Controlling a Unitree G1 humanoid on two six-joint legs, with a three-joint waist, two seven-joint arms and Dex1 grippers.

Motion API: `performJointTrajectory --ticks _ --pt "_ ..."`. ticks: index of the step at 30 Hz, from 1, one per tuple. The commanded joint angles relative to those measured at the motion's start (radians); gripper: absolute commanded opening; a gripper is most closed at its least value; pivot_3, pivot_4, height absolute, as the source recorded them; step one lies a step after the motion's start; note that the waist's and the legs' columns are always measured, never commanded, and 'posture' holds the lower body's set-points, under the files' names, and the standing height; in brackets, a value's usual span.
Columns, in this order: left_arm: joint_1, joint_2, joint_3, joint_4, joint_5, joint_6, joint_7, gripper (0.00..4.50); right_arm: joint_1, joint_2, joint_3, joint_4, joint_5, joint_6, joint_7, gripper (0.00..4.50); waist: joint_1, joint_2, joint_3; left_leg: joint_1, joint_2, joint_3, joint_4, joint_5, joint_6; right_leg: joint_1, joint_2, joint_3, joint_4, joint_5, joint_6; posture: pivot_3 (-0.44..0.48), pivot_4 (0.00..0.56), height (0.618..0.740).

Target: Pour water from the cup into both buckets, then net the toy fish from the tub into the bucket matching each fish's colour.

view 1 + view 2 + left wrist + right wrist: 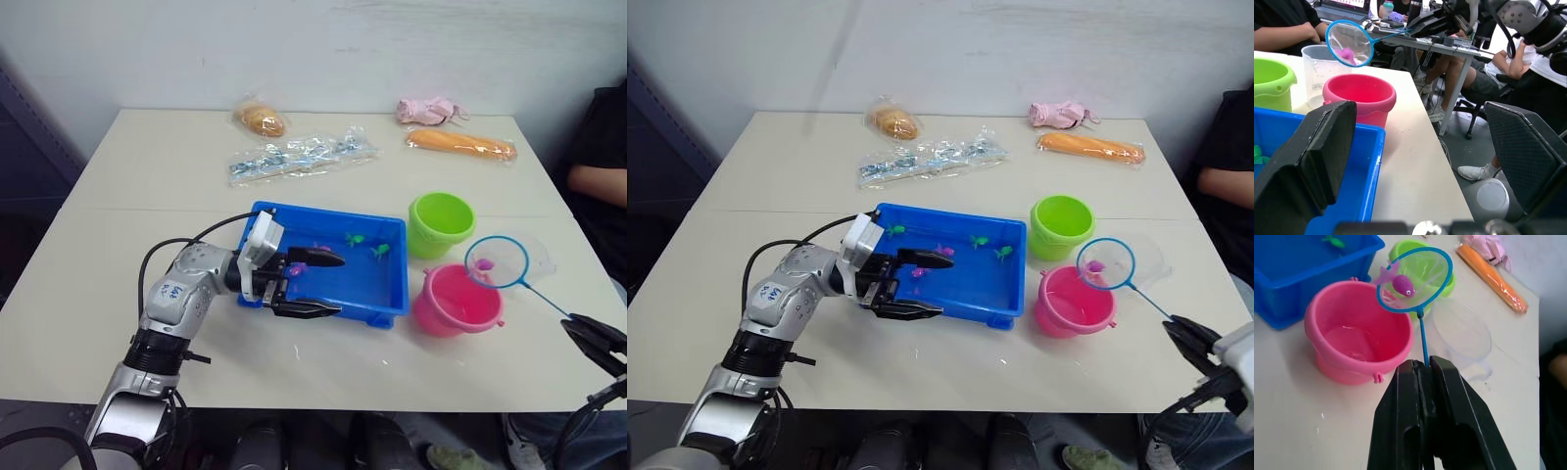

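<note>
Right pincer [1422, 367] is clamped on the net's thin handle; the net [1414, 280] hangs over the far rim of the pink bucket [1356, 340] w/ one pink fish [1399, 283] in the mesh, not yet tipped out. Pink bucket looks to have water in it, so pouring there seems done. The clear cup [1463, 335] sits on the bench just beside the pink bucket, looks empty. Green bucket [440, 223] stands just behind the pink one; can't tell its water level. Left pincer [312, 284] is open, fingers spread across the near wall of the blue tub [390, 308], apparently steadying it. Tub holds a few green fish [379, 251] plus at least one pink, so most of the sorting is left.
</note>
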Motion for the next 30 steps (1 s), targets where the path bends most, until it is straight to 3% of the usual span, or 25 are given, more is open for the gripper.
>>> performJointTrajectory --ticks 1,4,11,15,27,30 --pt "0.005 -0.008 0.006 -0.024 0.002 -0.018 0.008 4.47 0.024 0.011 0.037 0.084 -0.108 -0.263 -0.042 0.00 0.000 0.000 0.000 0.002 0.000 0.000 0.000 0.000 0.000 0.002 0.000 0.000 0.000 0.000 0.000 0.000 0.150 0.740" --pt "0.015 -0.006 0.011 -0.038 0.005 -0.022 0.019 4.47 0.037 0.012 0.069 0.180 -0.212 -0.486 -0.100 0.00 0.000 0.000 0.000 0.008 0.002 0.000 -0.002 -0.001 0.000 0.008 0.000 0.000 -0.002 0.000 -0.001 0.000 0.150 0.740" --pt "0.041 -0.002 0.018 -0.072 0.000 -0.016 0.046 4.47 0.052 -0.015 0.119 0.305 -0.369 -0.787 -0.226 0.00 -0.002 0.000 0.000 0.009 0.004 0.001 -0.003 -0.001 0.000 0.008 -0.001 0.002 -0.002 -0.001 -0.001 0.000 0.150 0.740" --pt "0.044 -0.005 0.014 -0.082 -0.005 -0.012 0.052 4.47 0.022 -0.029 0.069 0.389 -0.666 -0.979 -0.425 0.00 -0.002 0.001 0.000 0.010 0.004 0.001 -0.003 -0.001 0.000 0.008 -0.001 0.002 -0.002 -0.001 -0.002 0.000 0.150 0.740" --pt "0.060 -0.004 0.019 -0.102 -0.011 0.004 0.068 4.47 0.018 -0.045 0.052 0.400 -0.880 -1.077 -0.685 0.00 -0.006 0.002 0.000 0.010 0.004 0.001 -0.004 -0.001 0.000 0.007 -0.002 0.002 -0.002 -0.002 -0.003 0.000 0.150 0.740" --pt "0.064 -0.002 0.018 -0.110 -0.013 0.009 0.070 4.47 0.032 -0.050 0.081 0.368 -0.828 -1.038 -0.681 0.00 -0.007 0.002 0.000 0.010 0.004 0.000 -0.004 -0.001 0.000 0.007 -0.003 0.002 -0.002 -0.002 -0.003 0.000 0.150 0.740"
